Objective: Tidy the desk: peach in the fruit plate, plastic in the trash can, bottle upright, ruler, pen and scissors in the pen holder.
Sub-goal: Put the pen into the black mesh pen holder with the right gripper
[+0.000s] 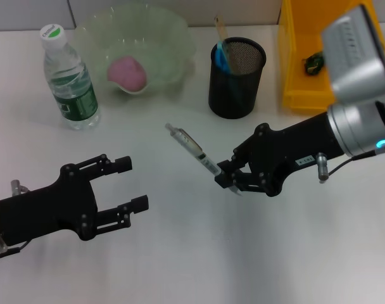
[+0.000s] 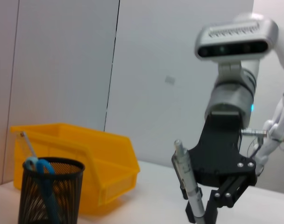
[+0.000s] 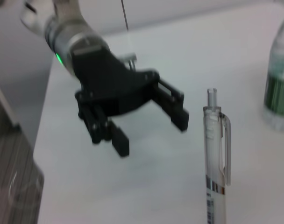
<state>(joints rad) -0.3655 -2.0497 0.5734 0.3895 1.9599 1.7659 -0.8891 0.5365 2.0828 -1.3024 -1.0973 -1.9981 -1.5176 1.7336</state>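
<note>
Left gripper (image 1: 132, 183), matte black, spread wide over white surface (image 1: 199, 266); right gripper (image 1: 227, 179) clamps clear plastic pen (image 1: 192, 149); left wrist view shows mesh pen holder (image 2: 49, 191).

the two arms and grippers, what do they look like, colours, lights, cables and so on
Both grippers, left gripper and right gripper, are matte black with blocky parallel fingers and small silver screws. The wrists behind them are silver-grey cylinders; the right one shows a cyan light ring, a small white label and a thin dark cable. The other wrist glows green in the right wrist view.
</note>
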